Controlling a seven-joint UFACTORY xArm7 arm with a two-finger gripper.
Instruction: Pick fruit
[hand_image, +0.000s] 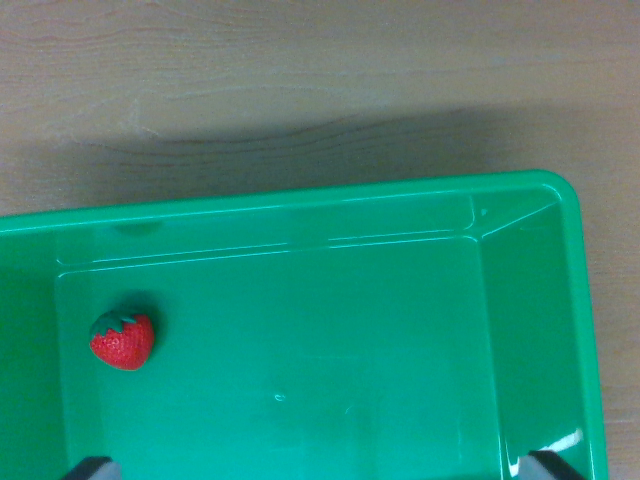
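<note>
Lying in green bin (520, 300), strawberry (123, 339) — unlabelled

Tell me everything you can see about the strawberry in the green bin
The strawberry is small and red, with a dimpled skin and a green leafy cap at its upper left. It looks whole and may be a plastic toy. It lies on its side on the floor of the green bin, near the wall at the wrist view's left, but apart from it. Nothing else touches it; the tool's tips at the bottom edge are well clear of it.
</note>
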